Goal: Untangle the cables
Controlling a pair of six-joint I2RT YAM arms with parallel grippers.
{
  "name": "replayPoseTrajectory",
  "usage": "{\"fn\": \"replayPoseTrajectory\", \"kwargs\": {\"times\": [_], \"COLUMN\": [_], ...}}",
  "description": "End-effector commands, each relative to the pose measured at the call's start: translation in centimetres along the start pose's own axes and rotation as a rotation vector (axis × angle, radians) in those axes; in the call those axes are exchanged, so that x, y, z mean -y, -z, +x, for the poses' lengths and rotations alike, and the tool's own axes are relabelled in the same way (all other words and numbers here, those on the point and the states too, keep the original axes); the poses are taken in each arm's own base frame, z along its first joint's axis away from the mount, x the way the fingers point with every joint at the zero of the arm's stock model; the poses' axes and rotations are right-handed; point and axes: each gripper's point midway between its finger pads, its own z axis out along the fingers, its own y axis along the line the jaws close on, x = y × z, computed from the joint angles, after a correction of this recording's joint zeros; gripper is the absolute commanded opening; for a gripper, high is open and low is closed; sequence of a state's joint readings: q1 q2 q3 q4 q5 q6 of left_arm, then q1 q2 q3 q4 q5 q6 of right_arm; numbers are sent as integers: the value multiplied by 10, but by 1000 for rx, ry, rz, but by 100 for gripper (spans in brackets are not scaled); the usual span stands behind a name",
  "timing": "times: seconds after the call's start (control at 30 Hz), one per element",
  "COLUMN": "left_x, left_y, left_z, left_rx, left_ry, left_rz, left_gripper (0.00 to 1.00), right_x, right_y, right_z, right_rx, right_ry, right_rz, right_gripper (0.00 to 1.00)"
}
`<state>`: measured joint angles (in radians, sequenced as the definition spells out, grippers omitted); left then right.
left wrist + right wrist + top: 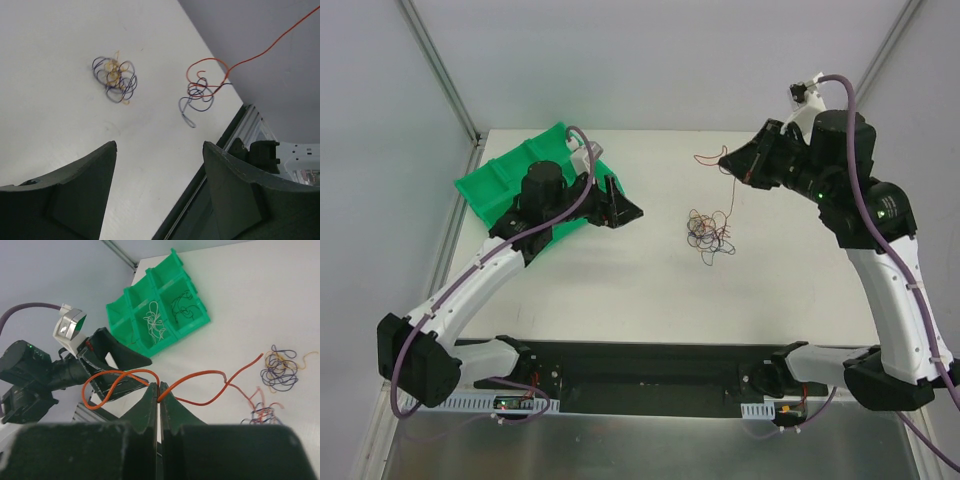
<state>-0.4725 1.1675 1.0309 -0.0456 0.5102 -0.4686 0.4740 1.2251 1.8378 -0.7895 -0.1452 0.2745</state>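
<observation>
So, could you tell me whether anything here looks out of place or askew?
Only the green tray, which sits skewed to the table edges at the far-left corner. The loose cables lie tangled mid-table, and the right gripper pinches an orange wire.

I record one orange cable (pixel 200 373), a navy-and-amber tangle (pixel 114 79), green tray (pixel 185 332), white bench (pixel 260 300), and purple arm cabling (pixel 30 306).

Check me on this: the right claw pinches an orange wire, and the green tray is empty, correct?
Not quite. The right gripper does pinch the orange wire, but the green tray is not empty: the right wrist view shows a white wire in one compartment and a black wire in the next.
</observation>
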Motion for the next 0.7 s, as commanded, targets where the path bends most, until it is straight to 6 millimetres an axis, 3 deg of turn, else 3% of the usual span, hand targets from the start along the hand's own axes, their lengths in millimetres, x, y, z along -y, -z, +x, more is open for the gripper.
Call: {"fn": "replayPoseTrajectory", "kwargs": {"times": [0.0, 0.2, 0.37, 0.53, 0.67], "left_x": [43, 69, 87, 102, 117], "left_y": [-25, -68, -96, -108, -107], "left_z": [-25, -30, -32, -25, -15], "left_rx": [75, 148, 193, 188, 160], "left_ry": [-85, -134, -160, -147, -162], "left_rz": [239, 314, 361, 429, 521], "left_gripper": [70, 69, 79, 80, 78], "right_x": [-39, -55, -69, -80, -88], "right_y": [19, 31, 37, 42, 46], "right_z": [-25, -45, -63, -79, -87], "right_rx": [78, 122, 160, 196, 212], "right_ry": [-37, -68, -102, -136, -166], "right_rz": [-150, -182, -214, -242, -275], "right_gripper": [0, 0, 0, 0, 0]}}
